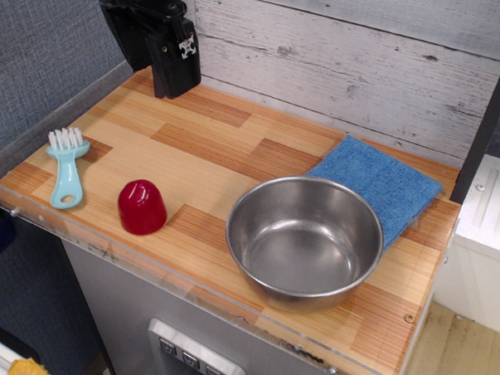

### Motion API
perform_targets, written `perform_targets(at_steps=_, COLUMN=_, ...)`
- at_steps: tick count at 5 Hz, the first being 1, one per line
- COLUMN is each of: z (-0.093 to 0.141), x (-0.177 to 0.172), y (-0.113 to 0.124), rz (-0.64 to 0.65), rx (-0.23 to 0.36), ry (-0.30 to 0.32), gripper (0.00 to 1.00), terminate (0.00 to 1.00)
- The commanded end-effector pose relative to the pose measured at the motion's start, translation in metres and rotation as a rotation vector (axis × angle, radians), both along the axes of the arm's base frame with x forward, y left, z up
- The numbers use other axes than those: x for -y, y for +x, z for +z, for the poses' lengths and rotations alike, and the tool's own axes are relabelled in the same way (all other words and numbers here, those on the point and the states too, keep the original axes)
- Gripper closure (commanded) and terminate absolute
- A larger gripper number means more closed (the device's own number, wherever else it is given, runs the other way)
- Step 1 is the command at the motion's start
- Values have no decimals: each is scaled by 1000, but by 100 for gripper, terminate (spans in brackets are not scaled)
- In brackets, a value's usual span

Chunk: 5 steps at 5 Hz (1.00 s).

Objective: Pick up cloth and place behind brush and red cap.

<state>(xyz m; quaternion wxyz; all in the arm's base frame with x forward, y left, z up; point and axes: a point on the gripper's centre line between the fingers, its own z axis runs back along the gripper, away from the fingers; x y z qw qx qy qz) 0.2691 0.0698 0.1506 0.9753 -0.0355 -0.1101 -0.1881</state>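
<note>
The blue cloth [380,183] lies flat at the back right of the wooden table, partly hidden behind the steel bowl. The light-blue brush [67,164] lies at the front left, bristles pointing away. The dark-red cap [141,206] stands just right of the brush. My gripper [172,89] hangs at the back left, above the table, far from the cloth. It is dark and its fingers look close together, but I cannot tell if it is open or shut. It holds nothing that I can see.
A steel bowl [304,237] stands at the front right, touching the cloth's front edge. A clear plastic rim [106,249] runs along the table's front and left edges. A plank wall [346,67] stands behind the table.
</note>
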Motion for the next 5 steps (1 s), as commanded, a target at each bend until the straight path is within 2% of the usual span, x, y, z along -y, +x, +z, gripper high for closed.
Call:
perform_targets(at_steps=1, z=0, x=0, y=0, rz=0, rx=0, ry=0, gripper=0, terminate=0)
perform_targets(at_steps=2, z=-5, x=23, y=22, rz=77, rx=9, ry=-91, gripper=0, terminate=0)
perform_targets(at_steps=3, z=-8, x=59, y=47, rz=49, rx=13, ry=-111, gripper=0, terminate=0)
perform_targets(at_steps=4, z=-14, x=88, y=65, rz=53, rx=25, ry=-82, gripper=0, terminate=0)
perform_targets(at_steps=5, z=-30, x=115, y=78, rz=62, rx=31, ry=-48, gripper=0, terminate=0)
